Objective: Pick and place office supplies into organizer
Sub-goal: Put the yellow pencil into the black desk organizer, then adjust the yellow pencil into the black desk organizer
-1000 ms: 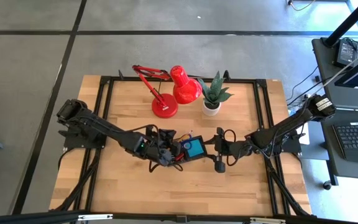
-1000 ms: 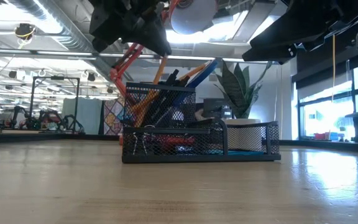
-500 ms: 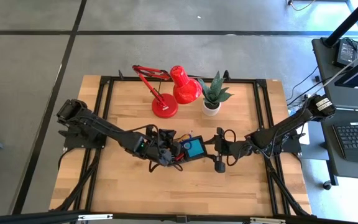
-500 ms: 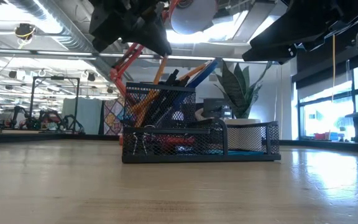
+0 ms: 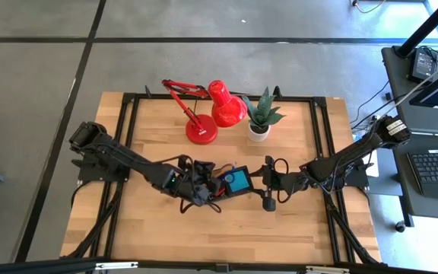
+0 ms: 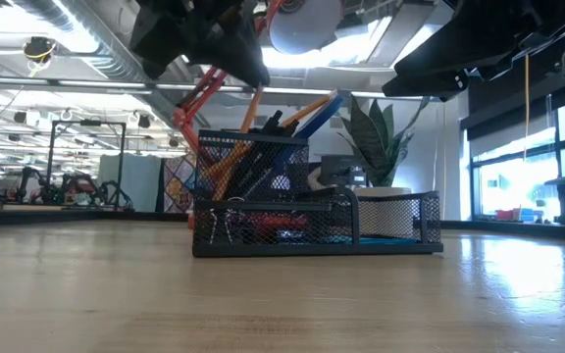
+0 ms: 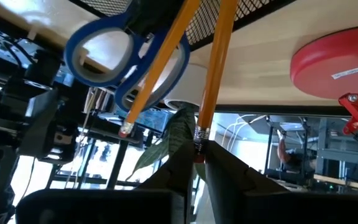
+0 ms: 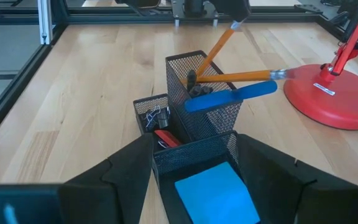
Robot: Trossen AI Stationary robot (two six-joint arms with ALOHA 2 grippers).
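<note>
The organizer (image 5: 233,181) is a black mesh tray standing mid-table, with a tall cup (image 8: 201,93) holding pencils, dark pens and blue scissors (image 7: 107,53). A blue note pad (image 8: 216,196), a red eraser and black clips lie in its low compartments. My left gripper (image 7: 194,165) is on the organizer's left side (image 5: 201,187), raised above the cup and shut on an orange pencil (image 7: 217,68). My right gripper (image 8: 196,143) is open in the air well above the organizer's right end. My left gripper pinches the pencil's eraser end (image 7: 197,142) between its two fingers, which lie along the pencil. The pencil slants down from the fingers, and its other end stands inside the cup (image 6: 253,157). My right gripper's fingers (image 8: 132,171) are well above the tray's walls and do not touch them.
A red desk lamp (image 5: 213,106) with a round base (image 8: 331,93) and a potted plant (image 5: 262,114) stand toward the far edge behind the organizer. Bare wooden tabletop (image 5: 226,228) lies on the near side and to the left.
My left gripper has drawn back a little toward the table's left, still shut on the pencil. The organizer and my right gripper have stayed where they were.
</note>
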